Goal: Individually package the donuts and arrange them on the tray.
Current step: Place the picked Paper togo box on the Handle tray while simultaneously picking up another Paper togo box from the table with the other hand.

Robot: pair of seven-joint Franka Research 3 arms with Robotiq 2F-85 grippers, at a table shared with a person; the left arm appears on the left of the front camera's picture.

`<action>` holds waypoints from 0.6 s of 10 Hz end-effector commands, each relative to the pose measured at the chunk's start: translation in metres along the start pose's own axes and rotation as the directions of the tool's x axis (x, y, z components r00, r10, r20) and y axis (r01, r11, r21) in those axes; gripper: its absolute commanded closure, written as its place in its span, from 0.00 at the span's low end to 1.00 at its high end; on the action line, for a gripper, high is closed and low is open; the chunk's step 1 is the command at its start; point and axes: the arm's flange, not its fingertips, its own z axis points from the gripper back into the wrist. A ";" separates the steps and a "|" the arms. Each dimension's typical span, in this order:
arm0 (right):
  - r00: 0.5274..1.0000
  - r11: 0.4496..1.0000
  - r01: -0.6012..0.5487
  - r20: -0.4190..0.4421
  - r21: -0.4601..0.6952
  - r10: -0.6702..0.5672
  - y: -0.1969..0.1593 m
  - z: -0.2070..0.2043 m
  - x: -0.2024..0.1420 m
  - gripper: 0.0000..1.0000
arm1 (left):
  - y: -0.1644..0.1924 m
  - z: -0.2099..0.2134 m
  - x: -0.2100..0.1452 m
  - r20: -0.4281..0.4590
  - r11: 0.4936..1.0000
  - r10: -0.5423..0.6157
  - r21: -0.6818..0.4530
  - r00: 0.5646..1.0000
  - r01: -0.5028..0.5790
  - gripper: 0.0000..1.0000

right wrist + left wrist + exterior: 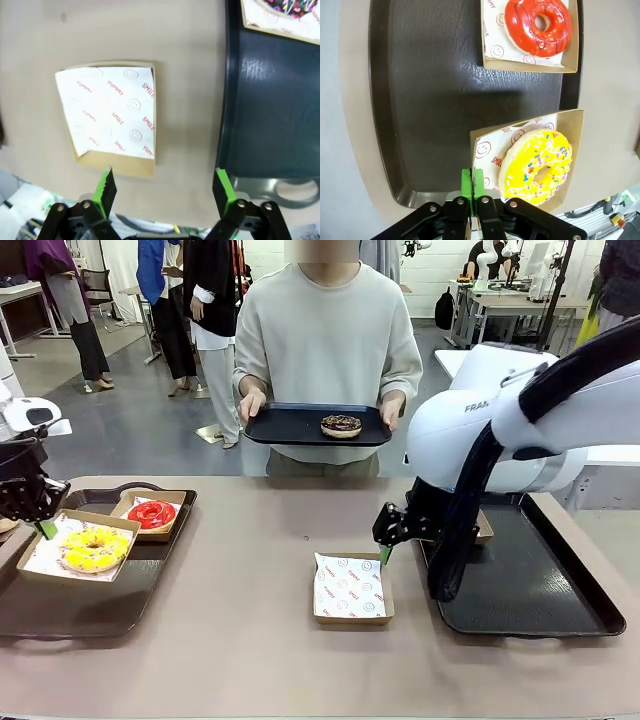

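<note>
Left pincer (472, 175) tight, seemingly on box (571, 125) of yellow donut (556, 149).

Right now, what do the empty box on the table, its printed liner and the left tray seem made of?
Empty box: brown cardboard, matte, with a raw tan edge. Liner: thin white paper, flat finish, printed with red words and smiley faces. Left tray: probably moulded plastic, dark brown, pebbled surface with a dull sheen.
</note>
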 end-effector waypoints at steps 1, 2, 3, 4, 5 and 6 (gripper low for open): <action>0.999 0.998 0.037 0.027 -0.052 -0.036 0.014 -0.020 0.010 0.00 | -0.002 -0.005 0.007 0.005 0.999 -0.038 0.007 0.999 0.038 0.99; 0.999 0.996 0.038 0.027 -0.078 -0.036 0.019 -0.030 0.012 0.00 | -0.003 -0.009 0.010 -0.002 0.999 -0.038 0.012 0.999 0.038 0.99; 0.999 0.994 0.025 0.028 -0.106 -0.022 0.027 -0.036 0.012 0.00 | -0.004 -0.011 0.012 -0.008 0.999 -0.036 0.012 0.999 0.036 0.99; 1.000 0.991 0.012 0.028 -0.133 -0.008 0.036 -0.040 0.012 0.00 | -0.004 -0.013 0.013 -0.014 0.999 -0.035 0.015 0.999 0.035 0.99; 1.000 0.987 0.000 0.022 -0.162 0.003 0.045 -0.043 0.013 0.00 | -0.003 -0.013 0.013 -0.022 0.999 -0.031 0.015 0.999 0.032 0.99; 1.000 0.979 0.009 0.015 -0.202 -0.006 0.052 -0.045 0.014 0.00 | -0.003 -0.013 0.013 -0.027 1.000 -0.023 0.011 0.999 0.023 0.99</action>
